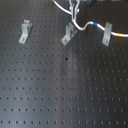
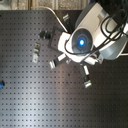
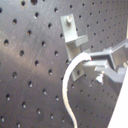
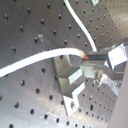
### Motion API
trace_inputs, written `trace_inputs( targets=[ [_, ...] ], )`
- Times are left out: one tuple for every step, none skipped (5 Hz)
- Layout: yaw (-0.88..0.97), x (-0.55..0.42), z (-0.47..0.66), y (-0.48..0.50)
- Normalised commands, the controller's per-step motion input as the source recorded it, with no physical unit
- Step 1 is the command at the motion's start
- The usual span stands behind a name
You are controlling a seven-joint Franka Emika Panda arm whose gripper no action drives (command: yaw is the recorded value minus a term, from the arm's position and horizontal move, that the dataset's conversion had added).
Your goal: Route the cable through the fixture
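The white cable (image 1: 81, 26) comes down from the top of the first exterior view, bends beside the middle clip and runs right, with a blue band (image 1: 93, 23) and a yellow band (image 1: 120, 35). That slanted clip is the fixture (image 1: 68, 34). My gripper (image 1: 75, 9) hangs just above and behind it, shut on the cable. In the first wrist view the fingers (image 3: 107, 56) pinch the cable (image 3: 67, 87) right next to the fixture (image 3: 72, 37). In the second wrist view the cable (image 4: 35, 59) lies above the fixture (image 4: 72, 82). In the second exterior view the arm hides the gripper.
A near-identical slanted clip (image 1: 25, 31) stands at the first exterior view's left and a flat upright clip (image 1: 106, 34) at its right, on a black perforated board (image 1: 60, 90). The robot arm (image 2: 82, 42) covers much of the second exterior view.
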Motion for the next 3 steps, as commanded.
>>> trace_inputs(
  targets=[
    [0.38, 0.047, -0.07, 0.104],
    [0.52, 0.221, -0.04, -0.158],
    [0.43, -0.113, 0.01, -0.206]
  ],
)
